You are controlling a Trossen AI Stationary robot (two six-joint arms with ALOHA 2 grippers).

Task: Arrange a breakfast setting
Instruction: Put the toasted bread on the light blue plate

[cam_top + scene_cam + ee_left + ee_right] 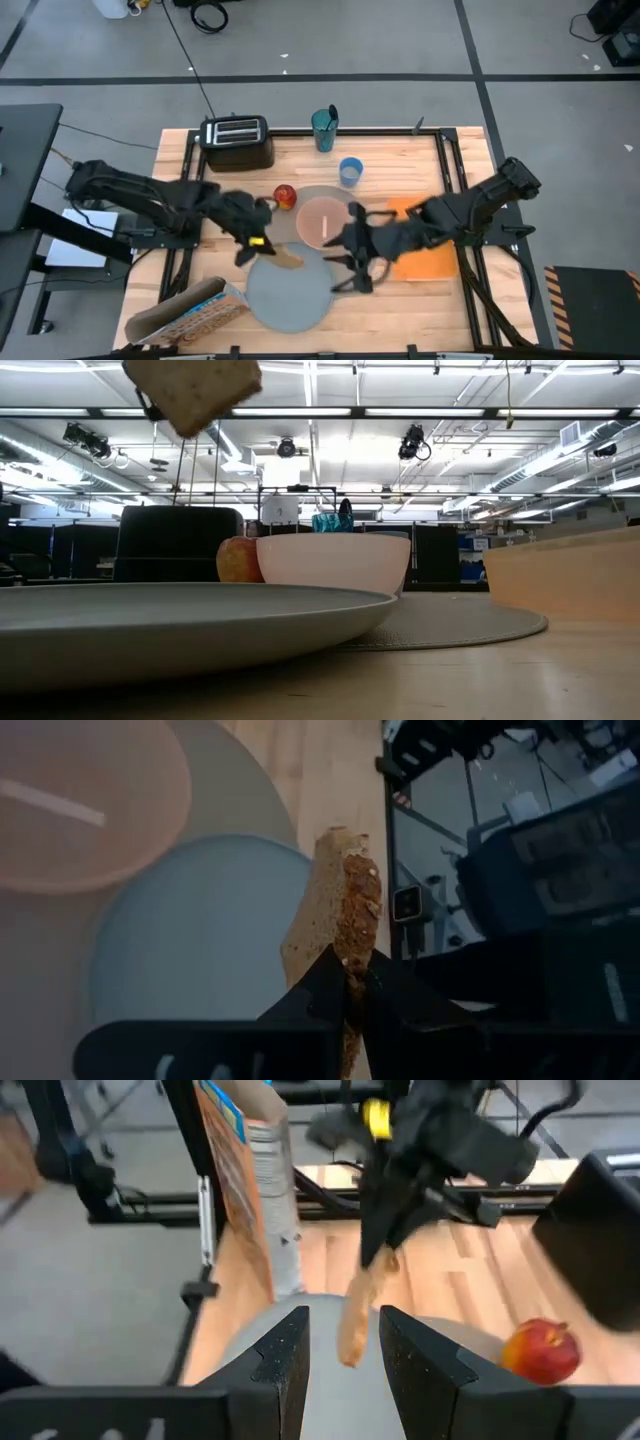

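My left gripper (262, 243) is shut on a toast slice (287, 258) above the far left rim of the grey round plate (290, 292). The toast also shows high in the low view (192, 390). My right gripper (350, 270) is open and empty over the plate's right rim, its fingers (290, 1355) pointing toward the toast (358, 1315). The translucent pink bowl (325, 220) sits on the round placemat (460, 622). The red apple (285, 195) and the light-blue cup (350, 172) stand behind them. My left gripper pinches the toast slice between its two fingers at one crust edge (352, 968). The fingers come from above, slanting down. The toast hangs below them (352, 1330), tilted, lifted clear of the plate.
A black toaster (237, 142) and a teal cup (323, 130) stand at the far edge. A cereal box (185, 312) lies at the near left corner. An orange mat (425, 255) lies under my right arm. Metal rails run along the table's sides.
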